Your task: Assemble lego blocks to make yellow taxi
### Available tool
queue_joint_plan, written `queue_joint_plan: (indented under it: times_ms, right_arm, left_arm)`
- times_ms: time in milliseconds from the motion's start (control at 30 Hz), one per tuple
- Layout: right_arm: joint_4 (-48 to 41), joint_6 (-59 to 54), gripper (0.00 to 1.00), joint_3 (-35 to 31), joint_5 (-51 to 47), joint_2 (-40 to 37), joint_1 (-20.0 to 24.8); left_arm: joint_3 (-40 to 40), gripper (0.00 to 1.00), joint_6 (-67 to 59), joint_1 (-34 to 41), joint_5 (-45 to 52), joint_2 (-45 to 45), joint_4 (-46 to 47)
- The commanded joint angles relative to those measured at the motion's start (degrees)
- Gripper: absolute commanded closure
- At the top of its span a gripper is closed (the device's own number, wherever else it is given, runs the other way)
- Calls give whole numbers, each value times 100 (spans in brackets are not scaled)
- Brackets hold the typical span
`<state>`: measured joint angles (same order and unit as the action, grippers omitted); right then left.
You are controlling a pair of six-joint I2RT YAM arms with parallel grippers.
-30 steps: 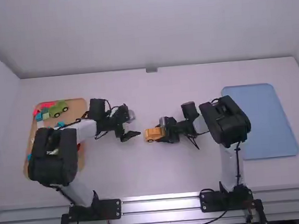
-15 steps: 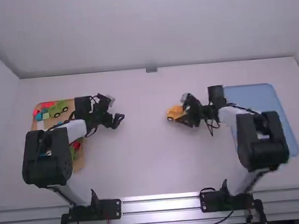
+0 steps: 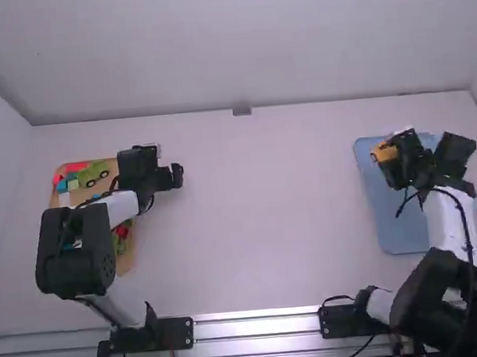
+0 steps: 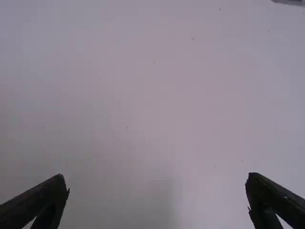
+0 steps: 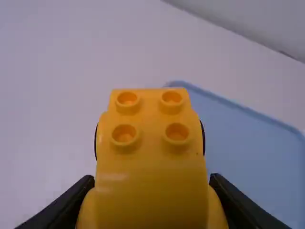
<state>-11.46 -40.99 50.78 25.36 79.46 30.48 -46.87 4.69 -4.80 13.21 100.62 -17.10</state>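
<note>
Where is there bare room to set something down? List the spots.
Widest: the middle of the table, between the left gripper and the blue tray. The blue tray's near-left part looks free too. Crowded: the tan tray with its blocks, and the blue tray's far end, where the right gripper holds the yellow car.

Two trays are on the table [image 3: 268, 226], well apart. The left tray [image 3: 125, 266] is near the table's left side. At its far end are some blocks [image 3: 73, 184], with a toy car [image 3: 94, 173] just to their right. More blocks [image 3: 122, 231] sit nearer, by its right side. The right tray [image 3: 394, 232] is on the table's right side. The taxi [image 3: 382, 152] is at that tray's far left corner, between the fingers of the right gripper [image 3: 391, 153]. A wall [image 3: 252, 44] stands behind the table.
</note>
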Motion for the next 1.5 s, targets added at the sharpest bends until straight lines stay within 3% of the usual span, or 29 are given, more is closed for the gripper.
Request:
queue_joint_plan:
  times_ms: [0,100,333,400,433,467,500,533,767,967,1100,1333,1467]
  right_arm:
    - [442,584,61,-195,363,417,391]
    - [1255,1311,55,-302,286,1110,684]
    - [1506,1917,51,-153,260,2020,815]
    - [1379,1910,42,-109,92,2031,815]
    - [1314,1915,28,-83,-109,2020,815]
    - [1281,1912,21,-63,-192,2020,809]
    - [1152,1915,4,-4,-420,2020,763]
    - [1132,1915,1,2,-448,2020,756]
    - [-238,1915,1,761,-1047,2017,411]
    - [-2280,2020,1,2149,-1574,1937,-221]
    - [-3161,1781,1,2743,-1639,1740,-732]
    - [-3357,1759,1,2907,-1637,846,-2140]
    - [-3021,1773,1,2793,-1628,424,-3254]
  left_arm:
    - [44,1,468,28,-55,-127,-48]
    - [44,1,667,28,-61,-127,11]
    - [44,1,662,31,-61,-127,105]
    - [44,1,662,31,-66,-127,94]
    - [44,1,658,28,-63,-131,98]
    - [44,1,656,24,-63,-131,98]
    - [44,1,645,33,-66,-133,101]
    - [44,1,645,33,-66,-133,101]
    - [-162,1,459,31,-107,-450,776]
    - [-1049,1,-57,302,-852,-1266,2758]
    - [-1377,1,-472,612,-872,-1803,3338]
    - [-1464,1,-1174,1438,-881,-2942,3539]
    - [-1460,1,-1364,1792,-881,-3327,3700]
